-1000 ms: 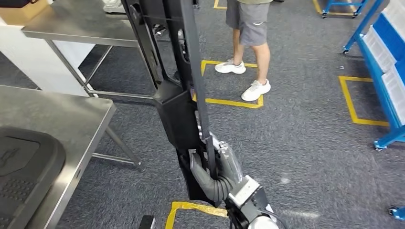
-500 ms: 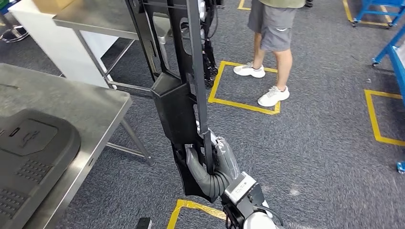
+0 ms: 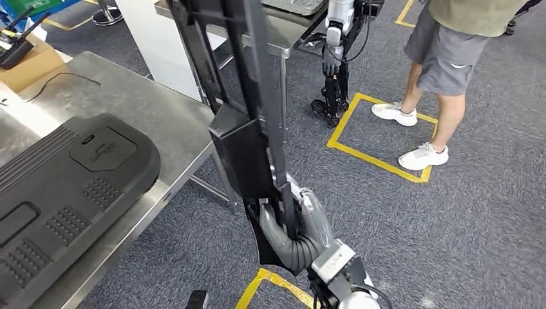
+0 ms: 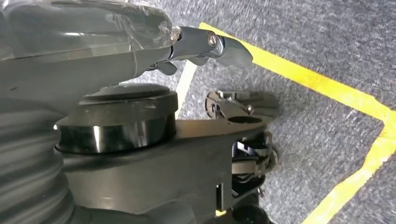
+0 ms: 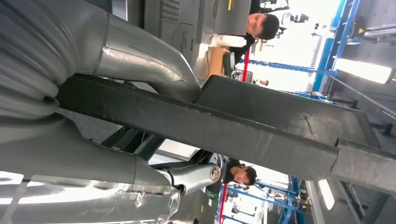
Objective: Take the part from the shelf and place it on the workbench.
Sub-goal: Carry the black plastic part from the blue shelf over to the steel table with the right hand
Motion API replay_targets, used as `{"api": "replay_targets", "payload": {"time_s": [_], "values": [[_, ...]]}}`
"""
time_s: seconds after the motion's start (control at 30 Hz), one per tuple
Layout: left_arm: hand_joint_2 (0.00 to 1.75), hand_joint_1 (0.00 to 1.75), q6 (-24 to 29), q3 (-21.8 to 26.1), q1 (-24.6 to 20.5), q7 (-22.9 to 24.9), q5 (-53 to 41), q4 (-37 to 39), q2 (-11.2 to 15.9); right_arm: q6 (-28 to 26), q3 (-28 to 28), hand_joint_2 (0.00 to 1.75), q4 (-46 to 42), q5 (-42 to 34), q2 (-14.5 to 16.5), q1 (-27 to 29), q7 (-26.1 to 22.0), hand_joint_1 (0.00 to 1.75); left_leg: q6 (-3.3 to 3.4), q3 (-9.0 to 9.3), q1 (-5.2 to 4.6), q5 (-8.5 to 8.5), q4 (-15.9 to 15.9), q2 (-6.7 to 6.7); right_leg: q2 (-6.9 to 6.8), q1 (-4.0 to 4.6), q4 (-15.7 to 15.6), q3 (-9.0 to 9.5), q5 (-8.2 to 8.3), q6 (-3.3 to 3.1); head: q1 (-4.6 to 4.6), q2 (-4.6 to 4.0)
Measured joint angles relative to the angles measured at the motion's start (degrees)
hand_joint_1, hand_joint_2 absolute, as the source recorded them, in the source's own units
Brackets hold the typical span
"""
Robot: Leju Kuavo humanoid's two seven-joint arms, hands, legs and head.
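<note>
A long black frame-like part (image 3: 241, 148) stands nearly upright in front of me, reaching past the top of the head view. My right hand (image 3: 293, 228) grips its lower end from the right, above the carpet. In the right wrist view the part's black bar (image 5: 233, 130) runs across between the grey thumb (image 5: 140, 60) and the other fingers. The steel workbench (image 3: 174, 129) lies to the left of the part, its corner close to it. My left hand (image 4: 140, 51) hangs over the carpet, thumb stretched out, holding nothing.
A large black moulded panel (image 3: 58, 187) lies on the workbench's near half; a cardboard box (image 3: 29, 61) sits at its far left. A second steel table (image 3: 283, 32) and another robot (image 3: 335, 58) stand behind. A person (image 3: 451, 58) stands at right by yellow floor tape (image 3: 380, 154).
The whole view has swung left: the workbench and its black panel now show much more, and the person has shifted right. My right hand still holds the part the same way.
</note>
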Motion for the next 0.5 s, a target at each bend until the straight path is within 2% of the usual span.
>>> {"api": "replay_targets", "payload": {"time_s": [0.03,0.07,0.1,0.13,0.17,0.2,0.23,0.27,0.3,0.33,0.37,0.4,0.47,0.5], "values": [[1.75,0.0,-0.5,0.0,0.1,0.0,0.2,0.0,0.0,0.1,0.0,1.75,0.0,0.3,0.0,0.0,0.1,1.75,-0.24,-0.12,0.14,0.06,0.0,-0.52,-0.62,0.06,0.0,0.0,0.03,-0.44,-0.15,0.0],[1.75,0.0,-0.9,0.0,0.2,-0.1,0.3,0.0,0.0,0.3,0.0,1.75,0.0,0.7,0.0,-0.1,0.3,1.75,-0.52,-0.2,0.15,-0.08,0.2,-0.22,-1.26,0.12,-0.1,0.14,0.05,-0.83,-0.29,0.0],[1.75,0.0,-1.2,0.0,0.2,-0.1,0.4,0.0,0.0,0.5,0.0,1.75,-0.1,1.2,0.0,-0.2,0.5,1.75,-0.81,-0.56,0.08,-0.62,1.1,0.7,-1.96,0.12,-0.3,0.31,0.05,-1.23,-0.66,0.0],[1.75,0.0,-1.1,0.0,0.2,-0.1,0.5,0.0,0.0,0.7,0.0,1.75,-0.2,1.8,0.1,-0.3,0.7,1.75,-1.09,-1.35,0.0,-1.64,3.0,2.07,-2.75,0.11,-0.5,0.49,0.04,-1.55,-1.08,0.0],[1.75,0.0,-1.0,0.0,0.1,-0.1,0.5,0.0,0.0,0.9,0.0,1.75,-0.3,2.3,0.1,-0.4,1.0,1.75,-1.32,-2.63,-0.07,-3.06,5.8,3.75,-3.54,0.25,-0.6,0.65,-0.05,-1.81,-1.51,0.0],[1.75,0.0,-0.9,0.0,0.1,-0.1,0.6,0.0,0.0,1.2,0.0,1.75,-0.3,2.7,0.1,-0.4,1.2,1.75,-1.49,-4.36,-0.04,-4.6,9.2,4.88,-4.36,0.39,-0.6,0.77,-0.17,-2.02,-1.94,0.0],[1.75,0.0,-0.7,0.0,0.0,-0.1,0.7,0.0,0.0,1.4,0.0,1.75,-0.3,2.9,0.1,-0.4,1.4,1.75,-1.57,-6.02,0.02,-5.77,12.5,5.48,-5.19,0.54,-0.6,0.86,-0.3,-2.16,-2.12,0.0],[1.75,0.0,-0.6,0.0,0.0,-0.1,0.8,0.0,0.0,1.7,0.0,1.75,-0.3,3.1,0.1,-0.4,1.5,1.75,-1.55,-7.08,0.05,-6.14,14.5,5.82,-6.03,0.66,-0.6,0.98,-0.45,-2.25,-2.29,0.0],[1.75,0.0,-0.5,0.0,0.1,-0.1,0.9,0.0,0.0,1.9,0.0,1.75,-0.4,3.3,0.1,-0.4,1.7,1.75,-1.41,-7.23,0.02,-5.56,14.6,6.06,-6.82,0.77,-0.6,1.15,-0.61,-2.27,-2.53,0.0],[1.75,0.0,-0.4,0.0,0.1,-0.1,0.9,0.0,0.1,2.1,0.0,1.75,-0.4,3.4,0.1,-0.5,1.7,1.75,-1.11,-6.31,-0.07,-4.08,12.7,6.34,-7.56,0.9,-0.6,1.4,-0.79,-2.27,-2.82,0.0],[1.75,0.0,-0.4,0.0,0.1,0.0,0.9,0.0,0.1,2.3,0.0,1.75,-0.4,3.5,0.1,-0.5,1.8,1.75,-0.62,-4.53,-0.29,-2.07,9.1,7.06,-8.27,1.02,-0.6,1.74,-0.99,-2.24,-3.15,0.0],[1.75,0.0,-0.3,0.0,0.2,0.0,1.0,0.0,0.1,2.3,0.0,1.75,-0.5,3.6,0.1,-0.6,1.8,1.75,-0.06,-2.72,-0.66,-0.62,5.4,8.37,-8.93,1.17,-0.7,2.08,-1.19,-2.18,-3.37,0.0],[1.75,0.0,-0.3,0.0,0.2,0.1,1.0,0.0,0.1,2.4,0.0,1.75,-0.6,3.7,0.1,-0.8,1.9,1.75,0.81,-0.59,-1.42,0.75,0.6,10.34,-10.22,1.34,-0.9,2.57,-1.49,-1.9,-3.54,0.0],[1.75,0.0,-0.3,0.0,0.2,0.1,1.0,0.0,0.1,2.5,0.0,1.75,-0.7,3.7,0.1,-0.8,1.9,1.75,1.02,-0.51,-1.69,0.58,0.0,10.59,-10.84,1.36,-1.0,2.73,-1.57,-1.68,-3.53,0.0]]}}
